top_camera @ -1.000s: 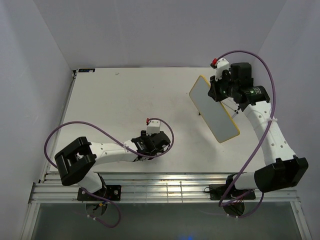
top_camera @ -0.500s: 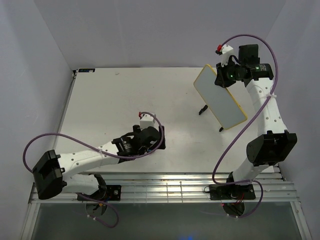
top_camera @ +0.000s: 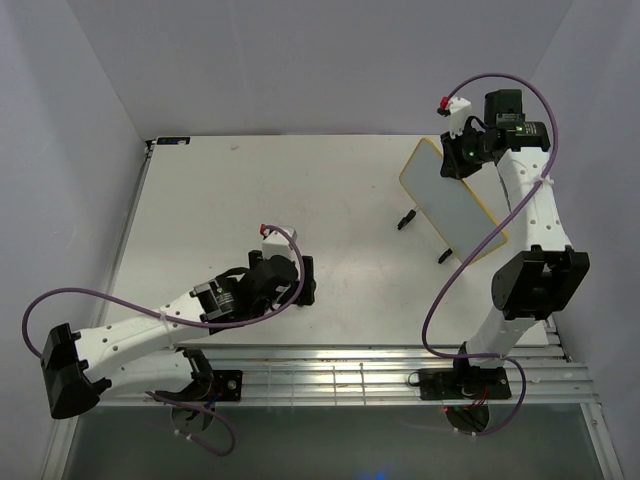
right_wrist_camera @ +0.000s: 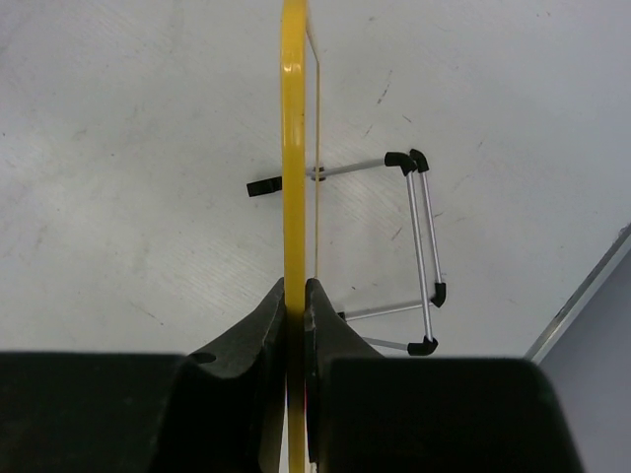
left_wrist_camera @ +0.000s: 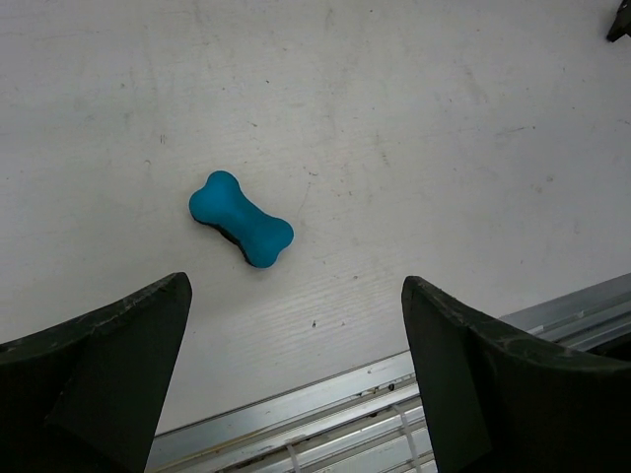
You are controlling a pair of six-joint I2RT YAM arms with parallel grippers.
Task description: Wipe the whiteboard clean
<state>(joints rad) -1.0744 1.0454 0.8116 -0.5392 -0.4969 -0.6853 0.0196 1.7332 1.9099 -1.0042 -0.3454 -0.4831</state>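
gripping whiteboard [top_camera: 452, 205] rim — right gripper [right_wrist_camera: 294, 288]; eraser [left_wrist_camera: 242, 218] near left gripper [left_wrist_camera: 296, 286]

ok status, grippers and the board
Left gripper open over the teal eraser, not gripping. Right gripper shut on the whiteboard frame edge. Board face shows no marks. Nothing seen in the way.

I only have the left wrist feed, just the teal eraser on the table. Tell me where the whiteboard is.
Observer: At the far right of the table in the top view. The whiteboard is tilted there.
Operator: Report who has it.
Observer: The right gripper is closed on its far top edge, pinching the yellow frame.
Operator: Give me the state of the writing.
Observer: The face toward the top camera looks blank; I can make out no marks.
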